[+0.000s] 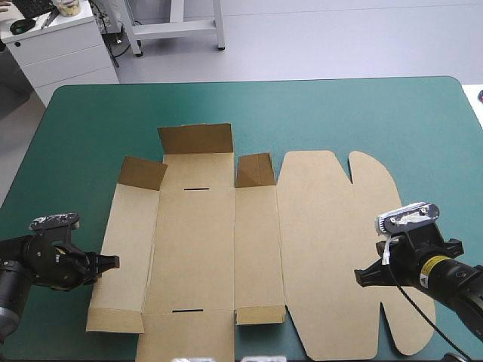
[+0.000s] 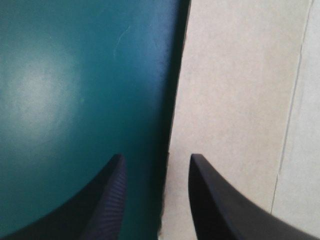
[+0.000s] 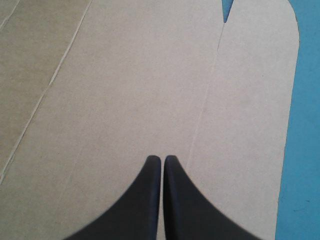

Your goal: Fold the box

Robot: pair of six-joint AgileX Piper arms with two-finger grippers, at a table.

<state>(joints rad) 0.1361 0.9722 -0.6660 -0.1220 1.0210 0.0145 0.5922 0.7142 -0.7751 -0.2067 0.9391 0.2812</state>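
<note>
Lying mostly flat on the teal-green-covered desk [image 1: 362, 113], closer to its near edge than its far one, is the box [image 1: 226, 241], a cut sheet of brown board; three short flaps [image 1: 196, 139] on its far side stand raised; the left gripper [image 1: 113, 262] is released, black fingers apart, astride the sheet's left edge; the right gripper [image 1: 361, 277] is clenched on nothing, over the rounded lid panel [image 1: 324, 249] toward the desk's right edge.

One box [image 1: 196, 241] — plus two: left gripper [image 1: 115, 262], right gripper [image 1: 359, 277].
</note>
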